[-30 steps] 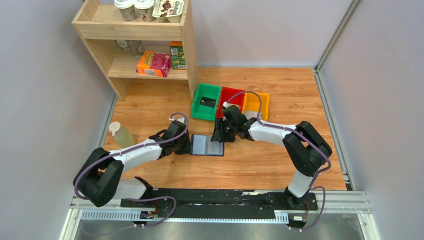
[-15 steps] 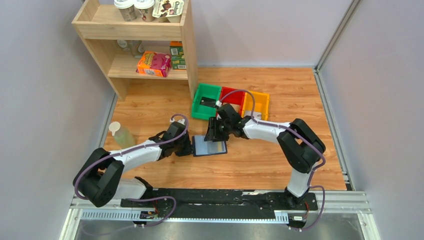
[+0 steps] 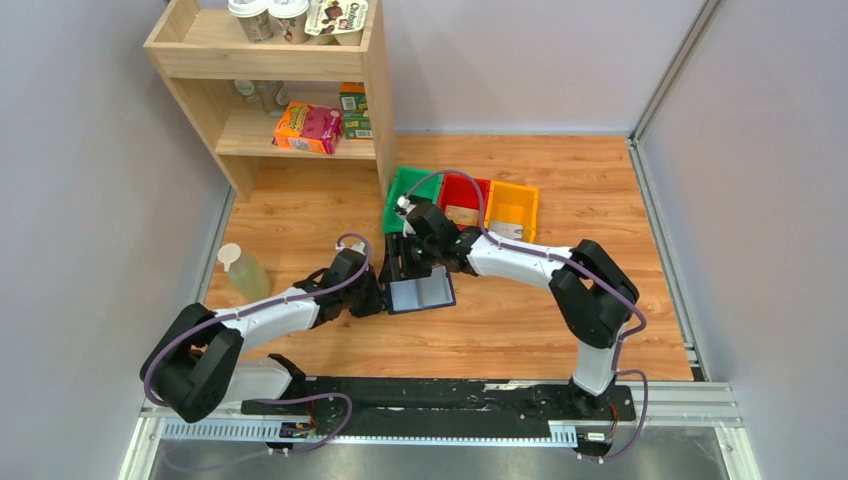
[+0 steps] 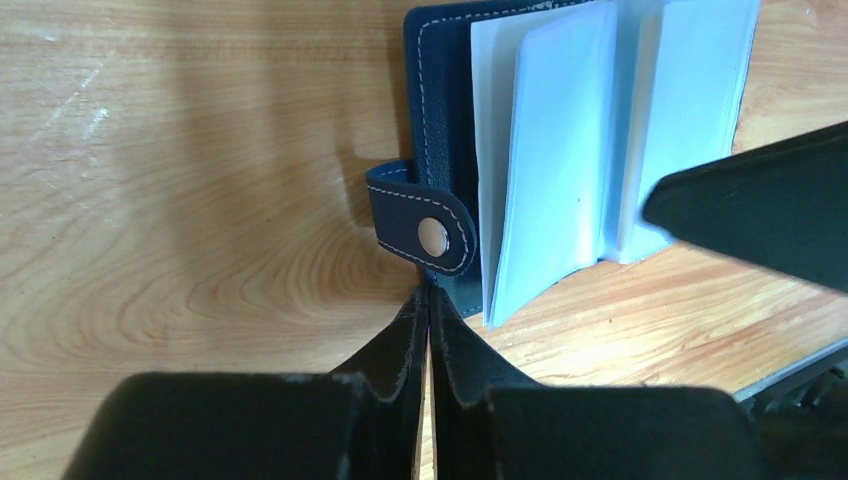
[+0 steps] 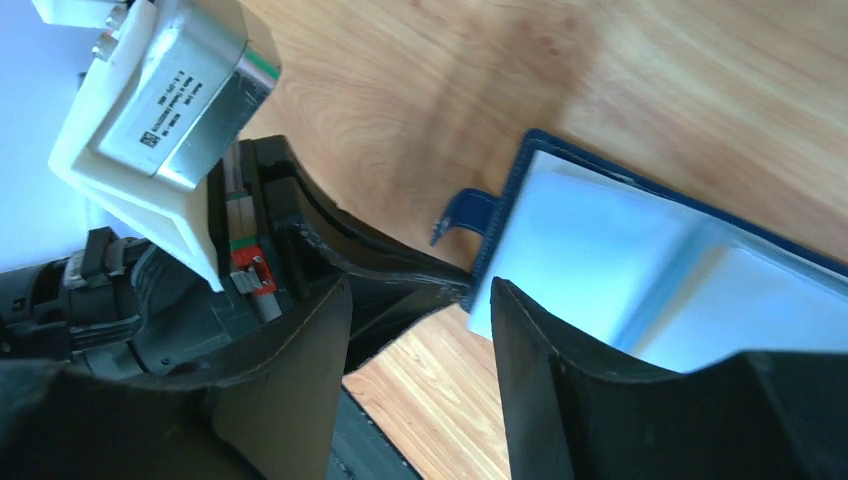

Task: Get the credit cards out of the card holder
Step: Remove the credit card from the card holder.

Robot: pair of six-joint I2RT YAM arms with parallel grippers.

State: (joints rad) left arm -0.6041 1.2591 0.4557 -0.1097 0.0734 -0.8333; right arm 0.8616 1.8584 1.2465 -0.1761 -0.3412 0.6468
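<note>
Moved: your right arm has swung toward 9 o'clock over the last second. Its claw (image 5: 420, 300), which was at the 1 o'clock corner of the card holder (image 3: 422, 296), now hangs over the holder's 11 o'clock corner.
Uncovered: that swing leaves most of the red bin (image 3: 462, 182) and all of the yellow bin (image 3: 515, 188) showing, while the green bin (image 3: 393, 205) now sits partly behind the arm.
Card holder: it lies open on the tabletop (image 3: 560, 300) between your two claws, turned a little from how it lay. Its pale blue sleeves (image 4: 555, 150) are fanned up and its snap tab (image 4: 425, 228) points at the left claw (image 4: 428, 300).
Left claw: fingers pressed together on the edge of the navy cover, just below the tab.
Right claw: fingers spread, with nothing between them; one finger hangs over the sleeves.
Left arm: hardly shifted from a second ago.
Credit cards: what looks like a tan card (image 3: 461, 214) lies in the red bin, too small to tell more.
Elsewhere: a bottle (image 3: 243, 270) stands at 9 o'clock of the holder, and a wooden shelf (image 3: 300, 60) at 11 o'clock.
</note>
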